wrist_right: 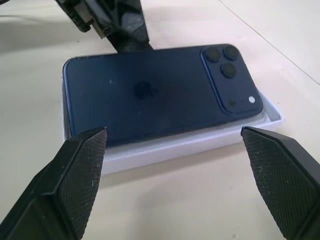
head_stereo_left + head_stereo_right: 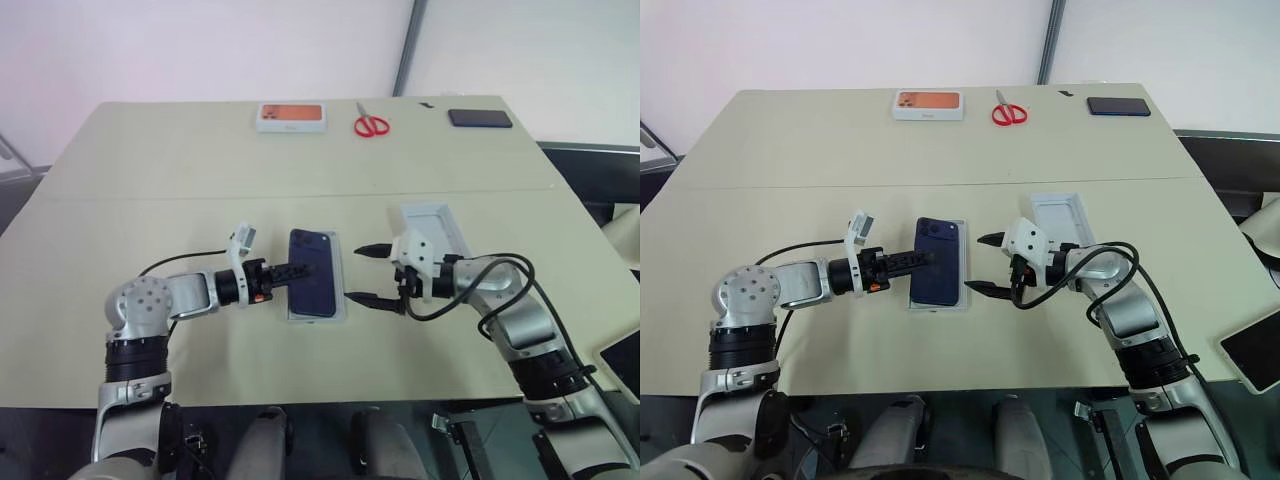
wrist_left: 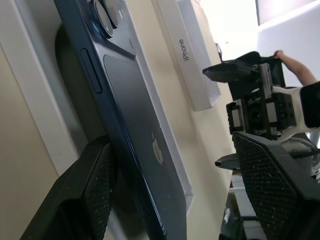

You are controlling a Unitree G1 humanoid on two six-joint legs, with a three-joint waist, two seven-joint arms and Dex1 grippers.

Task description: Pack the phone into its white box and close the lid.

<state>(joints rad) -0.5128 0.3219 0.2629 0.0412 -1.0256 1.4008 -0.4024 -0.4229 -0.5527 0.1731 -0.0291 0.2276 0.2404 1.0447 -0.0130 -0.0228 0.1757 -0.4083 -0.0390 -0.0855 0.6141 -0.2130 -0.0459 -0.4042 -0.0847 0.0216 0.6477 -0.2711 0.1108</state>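
Phone lying askew in white box, lid waiting alongside.
Left gripper and right gripper both spread, empty; risks lid jamming on raised edge.

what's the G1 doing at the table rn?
Packing a phone. The slim navy-blue smartphone lies camera-side up in the shallow white box tray, one edge seemingly riding on the rim. The left gripper is open at its edge; the right gripper is open just beside it. The deeper white lid still lies apart, behind the right gripper.
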